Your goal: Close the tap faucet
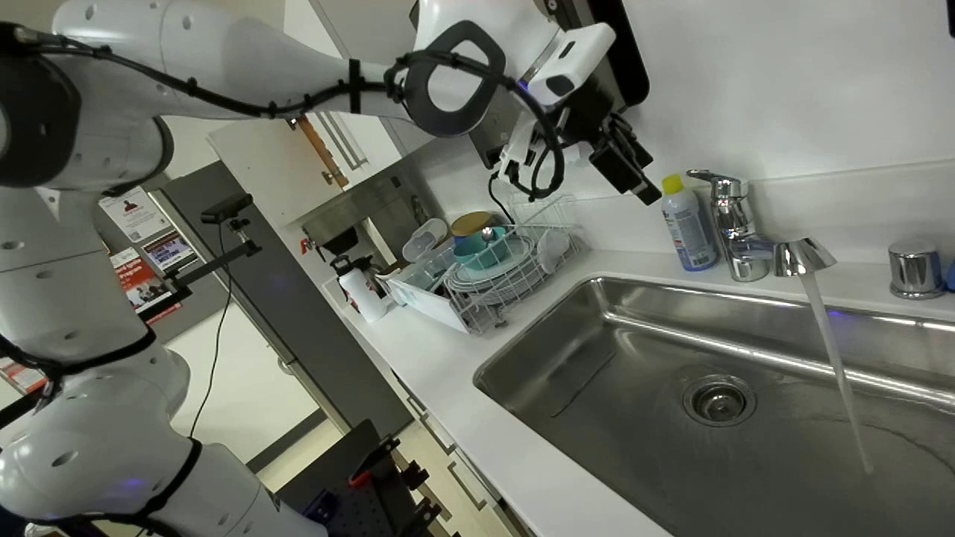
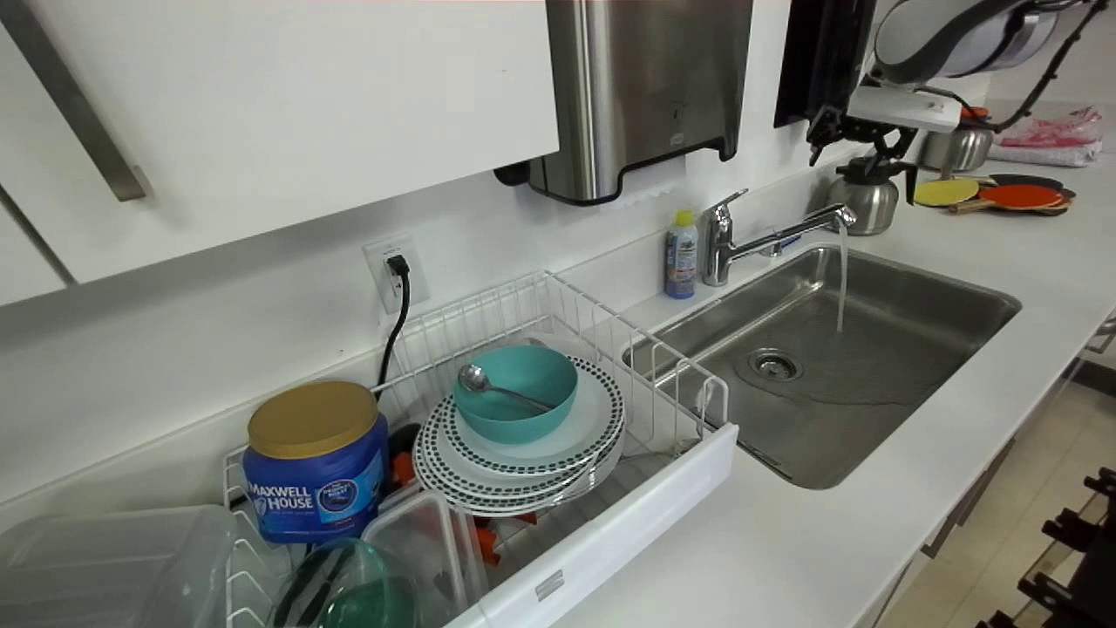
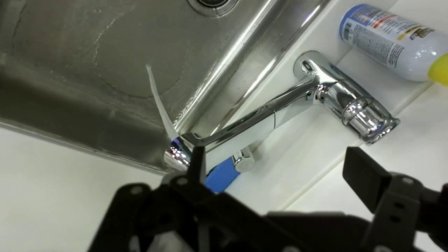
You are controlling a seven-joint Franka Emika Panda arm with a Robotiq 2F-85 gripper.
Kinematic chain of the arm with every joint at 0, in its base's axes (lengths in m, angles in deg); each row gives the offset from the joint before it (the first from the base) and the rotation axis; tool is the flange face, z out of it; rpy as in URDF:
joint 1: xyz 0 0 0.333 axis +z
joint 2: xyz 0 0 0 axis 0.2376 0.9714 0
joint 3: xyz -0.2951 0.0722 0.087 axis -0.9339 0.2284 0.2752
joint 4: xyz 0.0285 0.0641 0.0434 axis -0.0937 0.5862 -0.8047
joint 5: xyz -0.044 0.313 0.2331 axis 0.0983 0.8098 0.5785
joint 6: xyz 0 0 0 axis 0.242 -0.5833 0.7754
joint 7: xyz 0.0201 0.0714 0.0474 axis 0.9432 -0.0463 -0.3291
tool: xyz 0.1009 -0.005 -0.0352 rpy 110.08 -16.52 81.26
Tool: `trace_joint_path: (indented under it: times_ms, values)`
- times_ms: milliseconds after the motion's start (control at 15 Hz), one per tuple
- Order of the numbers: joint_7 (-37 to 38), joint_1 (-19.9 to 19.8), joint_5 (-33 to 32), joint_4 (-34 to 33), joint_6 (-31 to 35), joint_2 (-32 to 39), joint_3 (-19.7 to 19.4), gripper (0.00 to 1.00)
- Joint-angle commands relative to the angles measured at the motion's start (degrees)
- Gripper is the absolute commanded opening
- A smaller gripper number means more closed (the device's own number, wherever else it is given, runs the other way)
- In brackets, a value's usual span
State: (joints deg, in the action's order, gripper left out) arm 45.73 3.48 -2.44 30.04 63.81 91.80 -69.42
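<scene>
The chrome tap faucet stands upright on the sink's back rim in both exterior views point(image 1: 735, 224) point(image 2: 719, 240) and in the wrist view point(image 3: 344, 92). Water runs from its spout point(image 2: 793, 228) into the sink. Its lever handle point(image 2: 731, 201) tilts upward; in the wrist view the handle is hard to make out. My gripper point(image 2: 863, 177) is open and empty, higher than the spout and apart from the faucet. In an exterior view the gripper point(image 1: 643, 176) appears left of the handle. In the wrist view its fingers point(image 3: 276, 154) are wide apart above the faucet.
A blue-and-white bottle with a yellow cap point(image 2: 682, 257) stands close beside the faucet. The steel sink point(image 1: 716, 477) lies in front. A dish rack point(image 2: 602, 523) holds plates and a bowl. A steel dispenser point(image 2: 654, 87) hangs above. A steel carafe point(image 2: 872, 208) stands beyond the spout.
</scene>
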Motion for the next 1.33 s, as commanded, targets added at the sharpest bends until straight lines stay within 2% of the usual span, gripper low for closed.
trace_joint_path:
  times_ms: [0,333,400,600,733,800,867,1067,1267]
  values:
    - [-5.2,-1.2,1.2,-13.1,-12.2,5.7,0.7,1.00]
    - [-11.3,-2.0,-1.4,-24.4,-20.7,11.4,0.4,1.00]
    - [-9.4,-1.4,-0.6,-18.8,-17.4,8.0,0.3,1.00]
    - [-10.4,-1.8,-1.0,-22.2,-18.5,10.5,0.4,1.00]
    - [-10.0,-1.6,-1.1,-21.8,-17.5,10.9,0.4,1.00]
    - [-9.7,-1.6,-0.6,-21.9,-16.6,11.2,0.6,0.75]
    - [-9.6,-1.7,0.0,-22.1,-16.5,11.5,0.9,0.74]
    - [-9.7,-2.2,2.7,-22.6,-14.3,12.6,1.9,0.50]
    - [-10.3,-2.6,5.7,-22.4,-9.2,13.7,3.0,0.27]
